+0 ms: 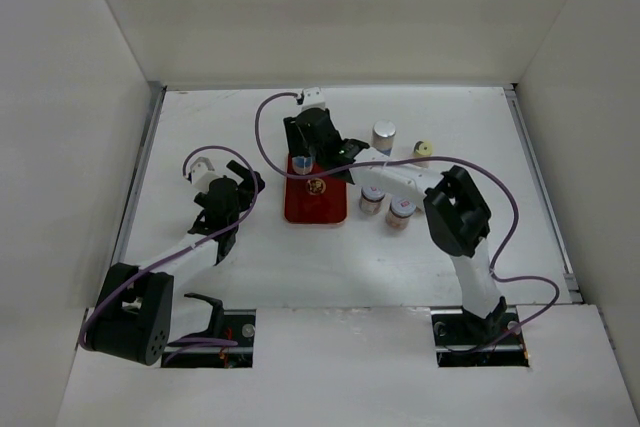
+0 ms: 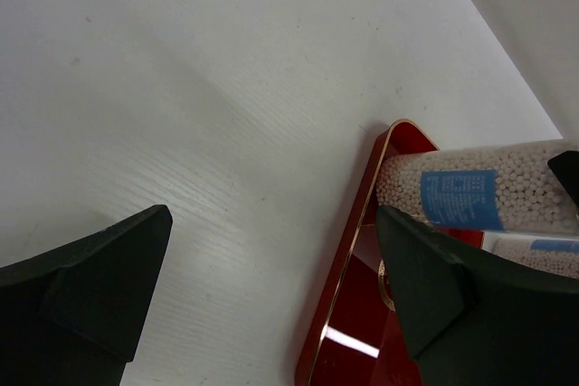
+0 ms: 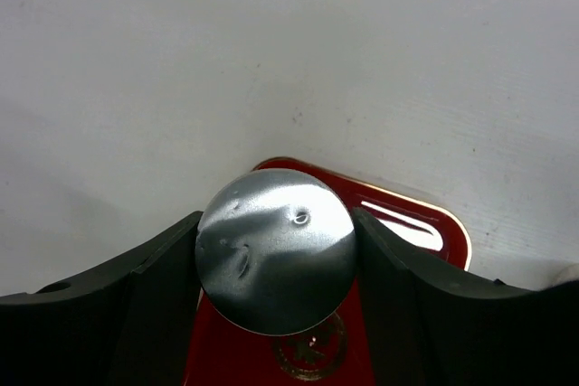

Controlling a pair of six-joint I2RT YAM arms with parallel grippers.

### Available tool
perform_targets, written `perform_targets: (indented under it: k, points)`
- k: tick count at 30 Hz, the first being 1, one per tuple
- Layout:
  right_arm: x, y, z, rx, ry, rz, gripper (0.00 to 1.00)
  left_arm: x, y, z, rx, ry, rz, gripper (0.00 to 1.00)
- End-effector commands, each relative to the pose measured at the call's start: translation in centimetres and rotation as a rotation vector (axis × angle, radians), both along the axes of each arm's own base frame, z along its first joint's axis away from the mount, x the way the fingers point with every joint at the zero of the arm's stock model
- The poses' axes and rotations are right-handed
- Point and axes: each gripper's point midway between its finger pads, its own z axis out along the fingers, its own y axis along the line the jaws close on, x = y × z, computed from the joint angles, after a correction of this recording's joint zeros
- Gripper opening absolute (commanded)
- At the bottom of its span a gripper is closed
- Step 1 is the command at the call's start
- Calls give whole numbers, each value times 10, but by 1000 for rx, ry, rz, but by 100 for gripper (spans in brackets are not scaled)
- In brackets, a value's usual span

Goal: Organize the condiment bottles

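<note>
My right gripper (image 1: 304, 154) is shut on a silver-capped jar (image 3: 276, 250), with a finger pressed against each side of the cap. The jar is filled with white beads and has a blue label (image 2: 463, 198). It is over the far end of the red tray (image 1: 318, 205); whether it touches the tray I cannot tell. Three more bottles stand right of the tray: a silver-capped one (image 1: 384, 135) and two pink-capped ones (image 1: 372, 199) (image 1: 401, 212). A small cream-capped one (image 1: 422, 150) is further right. My left gripper (image 2: 271, 223) is open and empty, just left of the tray's edge (image 2: 348, 259).
White walls close in the table on the left, back and right. The right arm's purple cable (image 1: 268, 137) loops over the table behind the tray. Bare table (image 1: 230, 117) lies to the left of the tray and in front of it.
</note>
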Motion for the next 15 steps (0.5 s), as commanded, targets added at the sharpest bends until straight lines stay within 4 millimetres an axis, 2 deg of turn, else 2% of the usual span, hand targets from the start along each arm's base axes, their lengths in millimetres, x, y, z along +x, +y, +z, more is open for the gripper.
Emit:
perform_targets:
  k: [1, 3, 5, 8, 10, 12, 15]
  points:
    - [3, 19, 41, 96, -77, 20, 62, 6, 0, 14, -23, -58, 4, 100]
    - [0, 20, 55, 113, -93, 25, 71, 6, 0, 14, -23, -57, 4, 100]
    - [-6, 16, 78, 140, -120, 29, 79, 6, 0, 14, -23, -57, 6, 100]
    - [-21, -3, 116, 176, -164, 24, 86, 6, 0, 14, -23, -57, 6, 100]
    - [-34, -20, 133, 190, -183, 15, 88, 6, 0, 13, -23, -55, 6, 100]
    - [-46, -45, 140, 199, -193, -7, 88, 6, 0, 14, -23, -57, 6, 100]
    - [-63, -92, 128, 167, -176, -74, 87, 6, -1, 14, -25, -56, 0, 100]
